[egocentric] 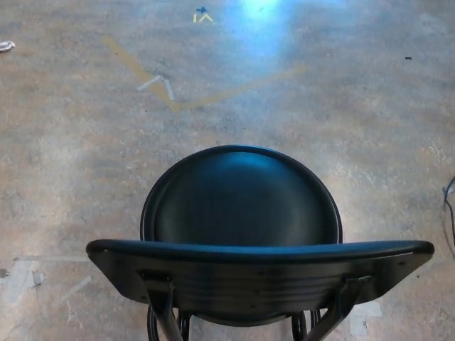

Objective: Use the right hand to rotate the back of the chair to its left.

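Directly below the camera stands one black chair (pixel 242 249), seen from above and from behind. Nearest the viewer is its curved backrest (pixel 259 273), a single wide black band running almost the whole width of the picture, its top edge catching a thin line of light. Two dark metal struts (pixel 165 312) hold the backrest up, one toward each end, angling down and inward to the bottom edge of the picture. Just beyond the backrest lies the chair's one round seat (pixel 242 202), glossy black with a raised rim, facing away from the viewer.

Neither of the robot's hands shows anywhere, so nothing can be said of their fingers or of any grasp on the chair.

Beyond the seat spreads a worn concrete floor (pixel 71 156), mottled grey and tan. Two long faded yellowish lines (pixel 213 96) meet in a shallow V past the seat, with one small white angle mark (pixel 160 85) beside the left line. Farther still, one small yellow-and-blue mark (pixel 202 14) sits near the top edge, next to a bright bluish glare. To the right of the backrest, one dark cable (pixel 448 213) trails along the picture's edge.
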